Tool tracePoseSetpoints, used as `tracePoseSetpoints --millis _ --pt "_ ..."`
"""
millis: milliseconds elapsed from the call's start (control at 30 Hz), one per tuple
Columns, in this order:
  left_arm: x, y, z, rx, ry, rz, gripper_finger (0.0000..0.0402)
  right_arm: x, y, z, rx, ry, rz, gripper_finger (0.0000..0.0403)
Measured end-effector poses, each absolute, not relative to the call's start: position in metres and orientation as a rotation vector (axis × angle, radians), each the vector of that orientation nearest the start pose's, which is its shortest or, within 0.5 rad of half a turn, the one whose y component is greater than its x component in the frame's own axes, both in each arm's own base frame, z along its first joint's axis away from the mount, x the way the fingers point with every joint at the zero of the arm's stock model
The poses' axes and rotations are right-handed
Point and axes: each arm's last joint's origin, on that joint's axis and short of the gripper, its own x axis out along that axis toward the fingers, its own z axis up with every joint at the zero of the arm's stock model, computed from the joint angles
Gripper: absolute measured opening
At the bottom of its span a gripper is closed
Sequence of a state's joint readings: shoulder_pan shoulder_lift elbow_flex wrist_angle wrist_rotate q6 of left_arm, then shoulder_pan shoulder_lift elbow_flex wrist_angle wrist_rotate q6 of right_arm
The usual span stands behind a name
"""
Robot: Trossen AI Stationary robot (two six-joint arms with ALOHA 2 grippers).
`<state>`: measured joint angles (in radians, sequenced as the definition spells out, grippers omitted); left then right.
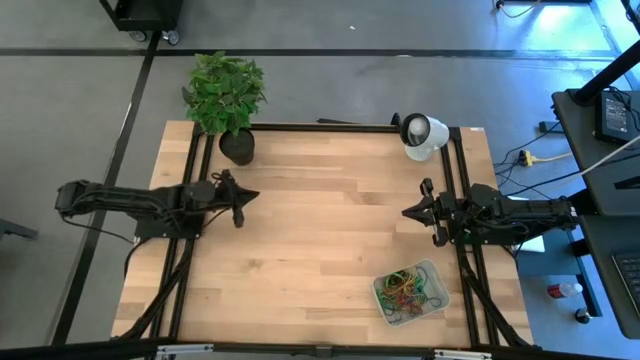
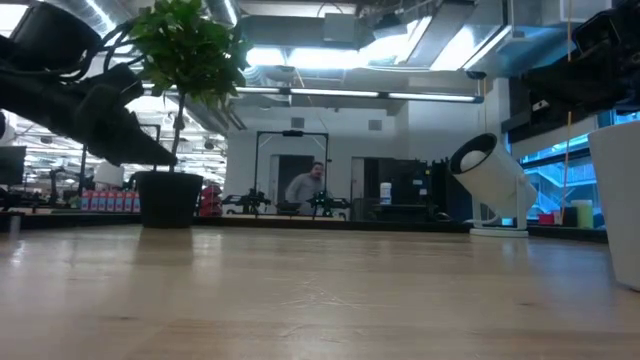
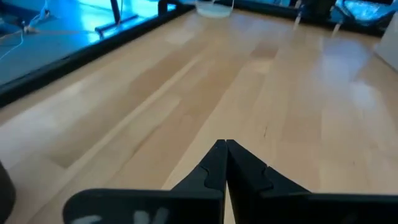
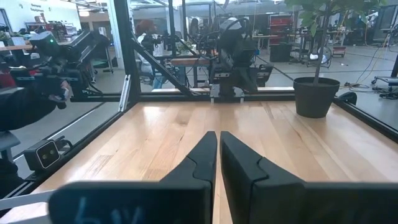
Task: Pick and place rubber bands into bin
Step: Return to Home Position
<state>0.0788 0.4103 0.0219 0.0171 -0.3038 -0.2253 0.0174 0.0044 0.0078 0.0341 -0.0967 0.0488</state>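
The bin, a pale translucent tray, rests flat on the wooden table near its near right corner. A tangle of rubber bands in green, red, orange and yellow lies inside it. My left gripper is shut and empty at the table's left side, above the bare wood. My right gripper is at the right side, level and empty, its fingers nearly together. The bin lies toward the near edge from it.
A black pot with a green plant stands at the far left corner. A white round device sits at the far right. Black frame rails run along both sides. The table's middle is bare wood.
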Motion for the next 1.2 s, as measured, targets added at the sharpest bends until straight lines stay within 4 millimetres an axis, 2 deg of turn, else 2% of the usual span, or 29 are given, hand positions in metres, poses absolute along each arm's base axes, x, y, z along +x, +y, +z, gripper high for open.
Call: tracePoseSetpoints --millis 333,1067,1200 --pt "0.11 0.018 0.15 -0.084 0.211 0.41 0.0002 0.097 0.004 0.169 0.047 -0.035 0.115 0.0026" --pt "0.094 0.014 0.172 -0.053 -0.009 0.3 0.0002 0.097 0.004 0.169 0.047 -0.035 0.115 0.0026" --pt "0.094 0.014 0.173 -0.041 0.0 0.293 0.0001 0.097 0.004 0.169 0.047 -0.036 0.115 0.0026"
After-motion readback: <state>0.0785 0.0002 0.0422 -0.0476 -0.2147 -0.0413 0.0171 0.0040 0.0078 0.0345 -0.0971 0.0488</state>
